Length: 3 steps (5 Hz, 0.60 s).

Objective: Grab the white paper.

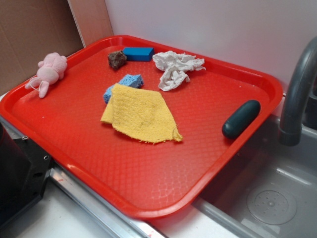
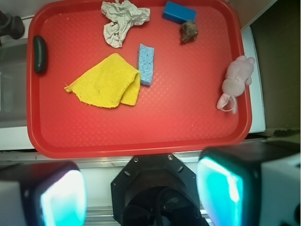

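The white paper is a crumpled, ragged wad lying loose near the far rim of the red tray. In the wrist view my gripper hangs high over the tray's opposite edge, a long way from the paper. Its two teal-padded fingers stand wide apart, open, with nothing between them. The exterior view does not show the gripper.
On the tray lie a yellow cloth overlapping a light blue sponge, a blue block, a brown lump, a pink plush toy and a dark oblong object. A sink with a faucet is alongside.
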Tool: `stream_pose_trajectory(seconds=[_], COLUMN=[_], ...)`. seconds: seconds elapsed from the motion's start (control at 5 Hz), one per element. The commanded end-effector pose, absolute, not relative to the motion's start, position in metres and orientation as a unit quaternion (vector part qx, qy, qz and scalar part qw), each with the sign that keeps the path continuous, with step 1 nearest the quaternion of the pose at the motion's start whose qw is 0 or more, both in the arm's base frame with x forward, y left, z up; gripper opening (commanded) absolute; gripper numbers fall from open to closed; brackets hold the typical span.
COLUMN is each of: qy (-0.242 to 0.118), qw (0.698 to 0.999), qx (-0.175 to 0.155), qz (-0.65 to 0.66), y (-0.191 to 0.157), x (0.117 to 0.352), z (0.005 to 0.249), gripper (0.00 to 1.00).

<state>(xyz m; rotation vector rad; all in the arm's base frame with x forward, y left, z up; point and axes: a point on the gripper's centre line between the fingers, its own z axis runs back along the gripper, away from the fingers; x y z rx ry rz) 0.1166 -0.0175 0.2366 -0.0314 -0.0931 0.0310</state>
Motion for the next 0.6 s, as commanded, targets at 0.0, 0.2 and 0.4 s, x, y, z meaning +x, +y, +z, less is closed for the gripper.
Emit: stream_pose_trajectory(seconds=[0.0, 0.2, 0.4], qy=[-0.047, -0.094, -0.129], qw=[0.999, 0.995, 0.991], qx=[-0.016, 0.005, -0.022], qz=[0.015, 0.021, 0.006], y=[-0.017, 0.008, 0.01], x=[0.117, 0.161, 0.208], z=[0.237, 0.187, 0.163], gripper=[1.0, 1.0, 1.0])
